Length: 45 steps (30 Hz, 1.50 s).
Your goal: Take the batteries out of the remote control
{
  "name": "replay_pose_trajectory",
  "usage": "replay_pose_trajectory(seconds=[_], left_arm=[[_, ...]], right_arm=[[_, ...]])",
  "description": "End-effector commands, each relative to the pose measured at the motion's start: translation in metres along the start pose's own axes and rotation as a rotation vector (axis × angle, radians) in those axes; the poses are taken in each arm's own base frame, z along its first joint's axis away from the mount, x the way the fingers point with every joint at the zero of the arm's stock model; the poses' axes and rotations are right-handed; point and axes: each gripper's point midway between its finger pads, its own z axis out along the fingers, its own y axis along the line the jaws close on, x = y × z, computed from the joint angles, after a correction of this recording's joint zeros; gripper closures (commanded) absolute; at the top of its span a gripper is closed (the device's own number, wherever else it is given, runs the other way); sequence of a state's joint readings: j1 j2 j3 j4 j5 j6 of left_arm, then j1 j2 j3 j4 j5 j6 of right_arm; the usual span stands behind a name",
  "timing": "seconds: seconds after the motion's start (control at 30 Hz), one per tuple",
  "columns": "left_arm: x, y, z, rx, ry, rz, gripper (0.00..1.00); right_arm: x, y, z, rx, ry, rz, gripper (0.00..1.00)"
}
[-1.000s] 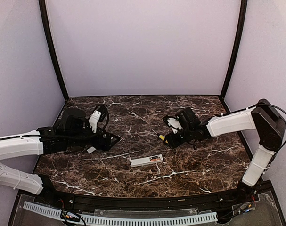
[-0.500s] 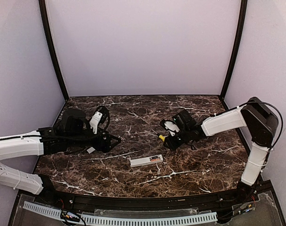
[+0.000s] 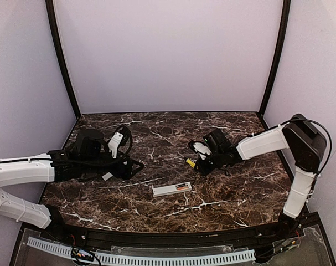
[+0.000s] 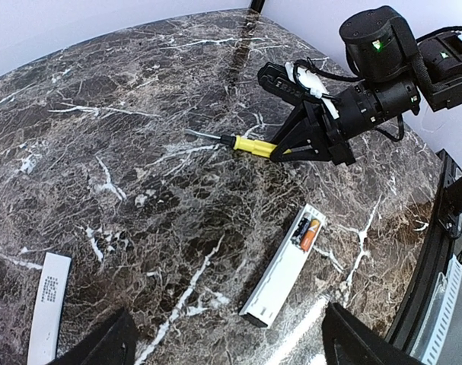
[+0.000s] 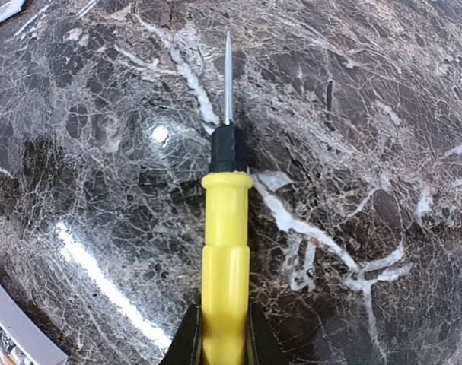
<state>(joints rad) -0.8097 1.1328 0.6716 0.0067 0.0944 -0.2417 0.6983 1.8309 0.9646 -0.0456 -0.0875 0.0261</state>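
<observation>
The remote control [image 3: 172, 189] lies on the marble table, near the front middle, with its battery bay open; it also shows in the left wrist view [image 4: 284, 276]. One orange battery [image 4: 310, 234] sits in the bay at its far end, beside a dark slot. My left gripper [image 3: 135, 165] is open and empty, raised over the table to the left of the remote, and both its fingertips show in the left wrist view [image 4: 227, 350]. My right gripper [image 3: 200, 165] is shut on a yellow screwdriver [image 5: 225, 251] and holds it above and behind the remote, its metal tip pointing left.
The flat whitish cover strip [image 4: 48, 308] lies on the table by my left gripper, seen also from the top [image 3: 107, 177]. Lilac walls close the table at the back and sides. A black rail runs along the near edge.
My right gripper has come down slightly and closed on the screwdriver. My left gripper has edged slightly right. The remote has not moved.
</observation>
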Motion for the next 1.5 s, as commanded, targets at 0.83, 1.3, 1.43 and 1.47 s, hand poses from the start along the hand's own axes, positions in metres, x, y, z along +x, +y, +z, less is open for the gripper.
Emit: replay_pose_trajectory(seconds=[0.83, 1.3, 1.43, 1.47], left_arm=[[-0.043, -0.088, -0.002, 0.577, -0.077, 0.133, 0.24], [-0.06, -0.112, -0.007, 0.778, -0.064, 0.122, 0.36], [-0.055, -0.118, -0.001, 0.803, -0.033, 0.119, 0.38], [-0.055, -0.121, 0.0, 0.809, -0.029, 0.12, 0.39]], right_arm=[[-0.027, 0.114, -0.191, -0.598, -0.249, -0.192, 1.0], [-0.013, 0.151, -0.208, -0.796, -0.192, -0.247, 1.0], [-0.012, 0.154, -0.204, -0.796, -0.169, -0.251, 1.0], [-0.011, 0.156, -0.203, -0.798, -0.165, -0.253, 1.0]])
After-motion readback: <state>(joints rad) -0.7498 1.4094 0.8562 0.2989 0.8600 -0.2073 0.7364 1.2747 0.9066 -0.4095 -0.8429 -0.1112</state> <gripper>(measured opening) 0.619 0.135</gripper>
